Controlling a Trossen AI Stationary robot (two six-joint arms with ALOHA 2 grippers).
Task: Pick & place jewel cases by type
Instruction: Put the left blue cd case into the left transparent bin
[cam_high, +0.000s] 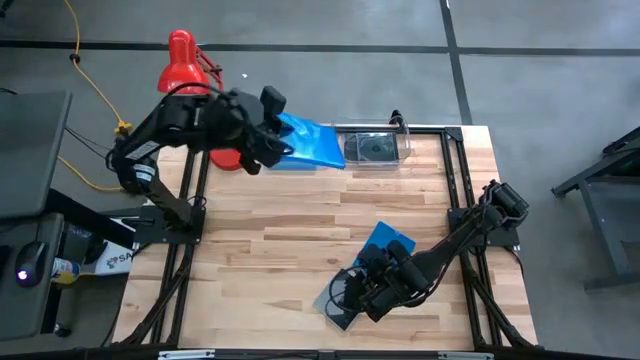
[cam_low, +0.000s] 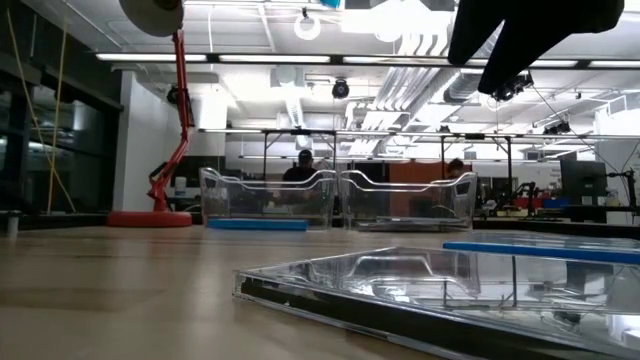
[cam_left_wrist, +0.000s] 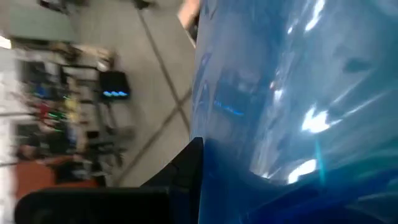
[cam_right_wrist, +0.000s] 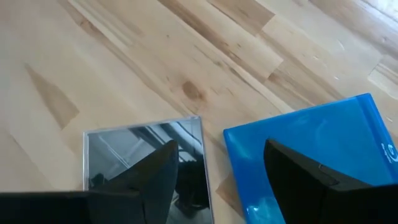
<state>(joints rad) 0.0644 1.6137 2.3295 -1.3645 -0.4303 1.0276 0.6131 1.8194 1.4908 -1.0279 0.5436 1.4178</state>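
A blue jewel case is being carried to the bins by the left gripper.
It is pinched in narrowly parted fingers just beside the clear bin holding a grey case; release over the neighbouring bin is judged next. Well away from that bin, the right gripper hangs part open and empty over a smoky case and another blue case.

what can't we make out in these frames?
- High view: the left gripper covers the near edge of the blue case it holds, and that case hides the bin under it.
- High view: the right gripper covers part of the smoky case.
- Low view: the bins' contents are too small to count.
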